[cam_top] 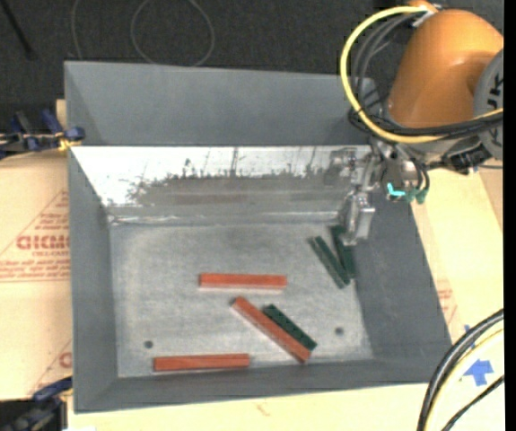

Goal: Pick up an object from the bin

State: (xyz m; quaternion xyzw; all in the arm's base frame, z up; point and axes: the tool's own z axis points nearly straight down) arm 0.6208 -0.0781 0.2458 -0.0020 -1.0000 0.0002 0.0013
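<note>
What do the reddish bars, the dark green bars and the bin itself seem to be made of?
Reddish bars: flat, matte, even colour, sharp edges; likely painted wood or plastic, can't tell which. Dark green bars: same shape and dull finish, probably the same stuff. Bin: grey sheet metal, matte, with scratches and pale scuffs on the back wall and floor.

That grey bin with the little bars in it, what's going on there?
A robot arm reaches in from the right. Its claw is down at the upper end of a dark green bar by the bin's right wall; whether it grips it is unclear. Three reddish-brown bars and two more green bars lie further left, apart from the claw.
</note>
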